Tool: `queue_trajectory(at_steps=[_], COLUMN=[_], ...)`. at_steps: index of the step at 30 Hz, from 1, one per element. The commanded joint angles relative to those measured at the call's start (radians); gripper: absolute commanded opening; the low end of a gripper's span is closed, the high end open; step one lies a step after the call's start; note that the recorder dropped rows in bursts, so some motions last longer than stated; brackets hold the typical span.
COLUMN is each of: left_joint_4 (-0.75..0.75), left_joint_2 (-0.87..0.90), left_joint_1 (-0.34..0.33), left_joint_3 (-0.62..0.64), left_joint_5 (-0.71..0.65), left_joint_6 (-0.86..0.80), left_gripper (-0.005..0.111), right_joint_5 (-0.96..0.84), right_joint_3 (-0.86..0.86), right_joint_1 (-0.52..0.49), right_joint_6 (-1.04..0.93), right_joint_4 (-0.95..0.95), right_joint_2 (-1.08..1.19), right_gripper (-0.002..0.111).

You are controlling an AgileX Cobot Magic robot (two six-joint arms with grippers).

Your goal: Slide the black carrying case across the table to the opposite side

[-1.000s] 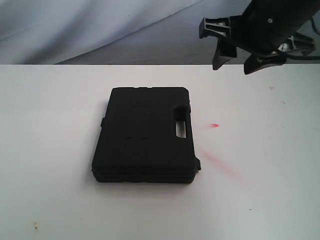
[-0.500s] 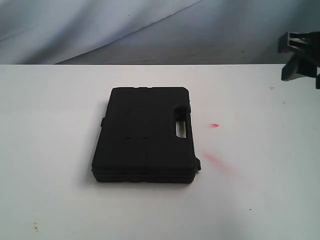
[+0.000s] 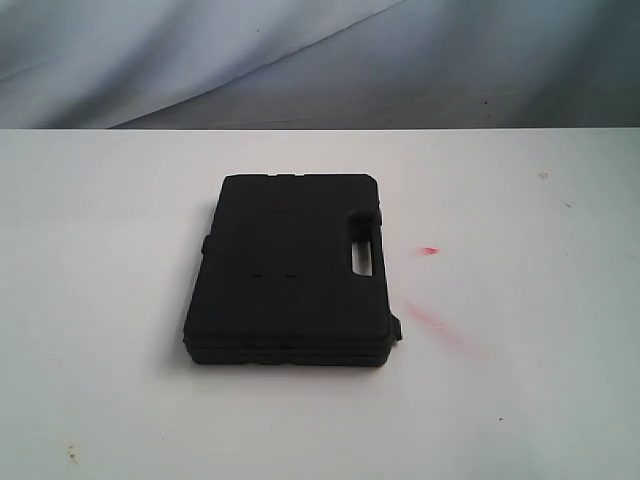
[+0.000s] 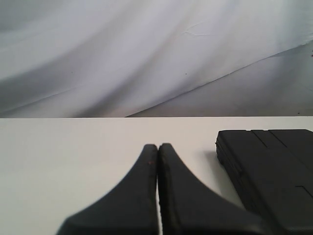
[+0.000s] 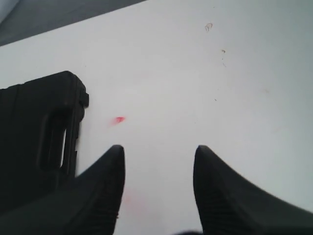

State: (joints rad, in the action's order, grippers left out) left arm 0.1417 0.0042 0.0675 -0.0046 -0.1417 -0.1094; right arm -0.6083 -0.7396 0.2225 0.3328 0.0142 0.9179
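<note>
The black case (image 3: 290, 270) lies flat on the white table (image 3: 520, 400), a little left of the middle, with its slot handle (image 3: 361, 245) on the right edge. Neither arm shows in the exterior view. In the left wrist view my left gripper (image 4: 158, 147) is shut with nothing in it, well above the table, and a corner of the case (image 4: 274, 171) lies beside it, apart. In the right wrist view my right gripper (image 5: 159, 152) stands open above bare table, with the case's handle edge (image 5: 44, 142) off to one side of it.
Red smears mark the table to the right of the case (image 3: 430, 250) (image 3: 430, 320). Small specks sit near the right edge (image 3: 543, 176) and front left corner (image 3: 70, 452). A grey-blue cloth backdrop (image 3: 300, 60) hangs behind the far edge.
The right arm, over the far right of the table a second ago, has pulled away to the right and out of the exterior view. The case has stayed put.
</note>
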Motion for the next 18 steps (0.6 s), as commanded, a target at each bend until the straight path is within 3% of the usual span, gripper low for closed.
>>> queue_trajectory(at_steps=[1, 10, 18], left_joint_4=[0.000, 0.000, 0.000], left_joint_2=[-0.004, -0.004, -0.004], left_joint_1=[0.002, 0.002, 0.002], left_joint_3=[0.005, 0.005, 0.005], left_joint_5=[0.009, 0.009, 0.009], left_joint_6=[0.000, 0.000, 0.000], left_gripper=[0.000, 0.000, 0.000], right_joint_5=[0.071, 0.169, 0.297], right_joint_3=[0.079, 0.223, 0.361], right_joint_1=[-0.038, -0.086, -0.086], right_joint_6=[-0.010, -0.010, -0.014], right_joint_4=[-0.003, -0.014, -0.053], right_joint_2=[-0.107, -0.327, -0.473], right_gripper=[0.034, 0.001, 0.000])
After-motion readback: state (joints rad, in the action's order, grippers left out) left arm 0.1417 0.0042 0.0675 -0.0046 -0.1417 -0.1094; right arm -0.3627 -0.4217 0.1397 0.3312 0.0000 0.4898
